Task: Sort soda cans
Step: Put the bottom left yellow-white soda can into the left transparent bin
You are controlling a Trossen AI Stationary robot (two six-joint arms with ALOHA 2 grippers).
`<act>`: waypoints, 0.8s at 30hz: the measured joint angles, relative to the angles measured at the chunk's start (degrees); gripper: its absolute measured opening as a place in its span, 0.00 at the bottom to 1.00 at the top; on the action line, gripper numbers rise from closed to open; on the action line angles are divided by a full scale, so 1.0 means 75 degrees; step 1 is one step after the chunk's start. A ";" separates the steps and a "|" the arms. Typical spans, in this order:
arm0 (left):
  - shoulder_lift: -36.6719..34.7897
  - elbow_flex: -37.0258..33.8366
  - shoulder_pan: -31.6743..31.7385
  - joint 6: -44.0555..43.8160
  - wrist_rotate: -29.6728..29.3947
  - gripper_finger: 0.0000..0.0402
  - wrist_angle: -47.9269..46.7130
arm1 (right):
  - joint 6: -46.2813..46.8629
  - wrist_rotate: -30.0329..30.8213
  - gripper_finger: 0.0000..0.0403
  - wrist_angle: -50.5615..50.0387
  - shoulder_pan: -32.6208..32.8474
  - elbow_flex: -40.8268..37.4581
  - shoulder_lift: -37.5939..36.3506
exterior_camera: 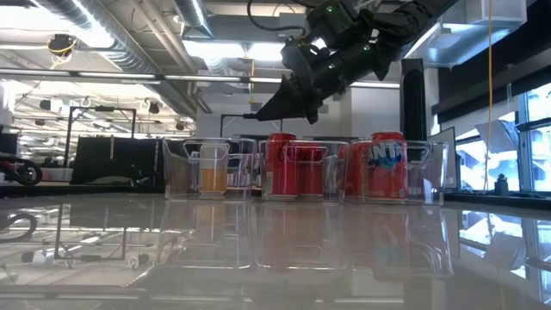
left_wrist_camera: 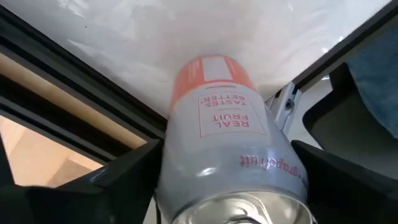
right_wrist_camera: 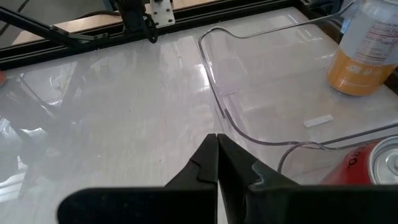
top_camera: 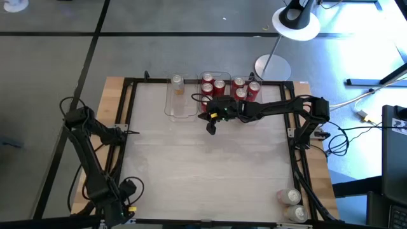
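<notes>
Closest to the lens in the left wrist view is a silver cylindrical soda can with an orange band point(left_wrist_camera: 224, 143). Its smooth metal body bears printed lettering, its long axis runs away from the camera, its bright silver top faces the lens and its orange end points toward the glossy white table top point(top_camera: 203, 165). The left gripper point(left_wrist_camera: 224, 186), at the table's near left corner, has its two dark fingers standing wide on either side of this can. We cannot tell whether they press on it. The right gripper point(top_camera: 211, 127) hangs above the table just in front of the bins, its tapered black fingers point(right_wrist_camera: 217, 158) closed tip to tip on nothing. Along the far edge we count three clear rectangular plastic bins point(top_camera: 184, 113) with rounded rims, set side by side. The left one holds a single upright pale can with an orange base point(top_camera: 177, 83). In the middle and right ones we count at least six upright red cans with silver tops point(top_camera: 239, 81), though the right arm covers part of the middle bin. Two more pale cans point(top_camera: 289, 197) sit close together by the near right corner. A black metal frame point(top_camera: 127, 127) borders the table, with bare wooden board point(top_camera: 114, 89) outside it.
</notes>
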 joint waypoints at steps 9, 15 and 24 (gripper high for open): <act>-0.0065 -0.0002 0.0286 0.0583 0.0013 0.73 -0.0281 | 0.0138 -0.0003 0.01 -0.0044 0.0000 0.0000 0.0000; -0.0767 -0.0009 0.1295 0.2172 -0.0361 0.73 -0.1709 | 0.0800 -0.0074 0.01 0.0109 0.0000 0.0000 0.0000; -0.2574 0.0265 0.3609 0.5265 -0.2922 0.73 -0.3422 | 0.0380 -0.0607 0.01 0.0874 0.0006 0.0000 -0.0003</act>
